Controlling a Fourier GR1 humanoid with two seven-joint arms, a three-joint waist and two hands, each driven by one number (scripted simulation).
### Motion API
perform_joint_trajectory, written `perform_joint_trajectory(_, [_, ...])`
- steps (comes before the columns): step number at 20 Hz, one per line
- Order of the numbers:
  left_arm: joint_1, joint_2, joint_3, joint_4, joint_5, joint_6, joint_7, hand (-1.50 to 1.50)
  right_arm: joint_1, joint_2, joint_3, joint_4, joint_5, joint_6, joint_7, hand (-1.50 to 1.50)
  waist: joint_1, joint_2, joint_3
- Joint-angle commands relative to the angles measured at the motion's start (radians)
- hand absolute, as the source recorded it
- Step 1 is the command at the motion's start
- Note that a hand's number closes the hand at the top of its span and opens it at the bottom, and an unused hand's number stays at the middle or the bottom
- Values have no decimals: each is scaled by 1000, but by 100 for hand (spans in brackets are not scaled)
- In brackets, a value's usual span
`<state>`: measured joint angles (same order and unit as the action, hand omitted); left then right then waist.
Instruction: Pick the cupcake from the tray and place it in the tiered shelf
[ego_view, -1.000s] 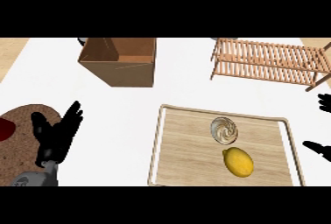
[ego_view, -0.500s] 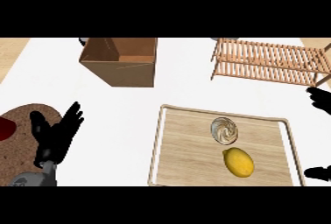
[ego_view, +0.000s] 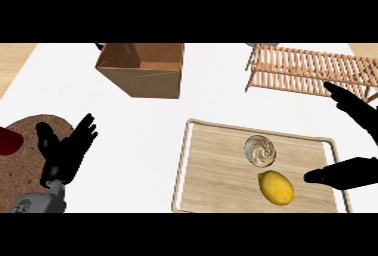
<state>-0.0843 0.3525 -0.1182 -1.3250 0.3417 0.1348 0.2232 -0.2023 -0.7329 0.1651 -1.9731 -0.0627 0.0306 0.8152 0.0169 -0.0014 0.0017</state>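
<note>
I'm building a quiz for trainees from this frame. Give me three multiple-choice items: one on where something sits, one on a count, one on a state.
1. Where does the cupcake sit on the tray relative to the lemon?
A. Farther from the robot
B. Nearer the robot
C. Off the tray

2. How many things lie on the tray?
A. One
B. Two
C. Four

3. What is the right hand doing?
A. Open, holding nothing
B. Curled round the cupcake
C. Pressing the lemon

Answers: 1 A, the cupcake lies above the lemon in the view. 2 B, only cupcake and lemon are on it. 3 A, its fingers are spread over the tray's right edge, apart from both.
</note>
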Motion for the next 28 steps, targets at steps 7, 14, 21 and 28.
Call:
perform_joint_trajectory(7, [42, -15, 28, 38, -13, -38, -15, 0, -154, 149, 192, 156, 184, 50, 190, -150, -4, 4, -2])
perform_joint_trajectory(14, [54, -34, 33, -6, -54, -9, 7, 0, -142, 209, 241, 101, 266, 72, 333, -150, -15, 0, -2])
perform_joint_trajectory(21, [-6, -29, 84, 57, -47, -58, -4, 0, -110, 266, 265, 140, 402, 71, 323, -150, -19, 1, -2])
perform_joint_trajectory(28, [-2, -49, 81, 38, -77, -54, 36, 0, -126, 374, 275, 264, 505, 63, 267, -150, -14, 2, -2])
